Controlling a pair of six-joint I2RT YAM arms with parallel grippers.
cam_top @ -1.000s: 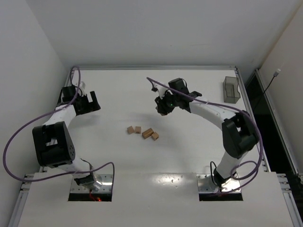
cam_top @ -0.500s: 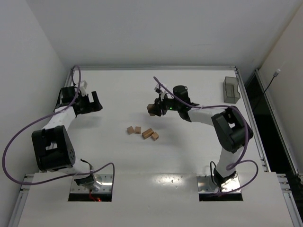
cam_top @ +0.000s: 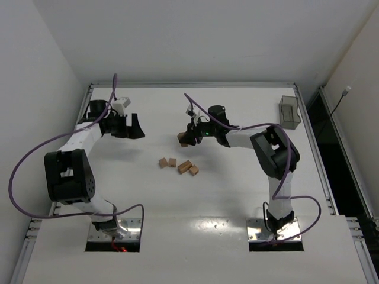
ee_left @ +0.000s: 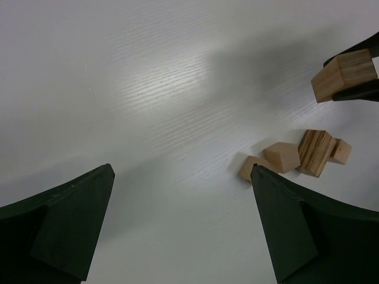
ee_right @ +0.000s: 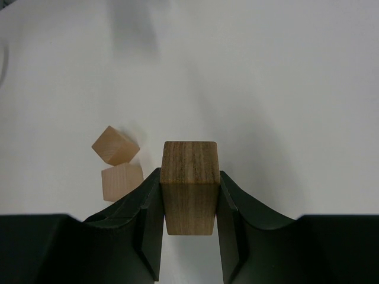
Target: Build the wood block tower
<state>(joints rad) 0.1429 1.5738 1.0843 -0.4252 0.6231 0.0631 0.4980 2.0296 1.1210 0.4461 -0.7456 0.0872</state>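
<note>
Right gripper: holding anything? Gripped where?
Wood block, pinched on its two side faces by the right gripper; left gripper open, empty.

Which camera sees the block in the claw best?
The right wrist camera. The held block fills the middle, squeezed in the right claw, wood grain clear. The left wrist camera shows it small in the top right corner. The top camera shows only a tiny tan speck.
</note>
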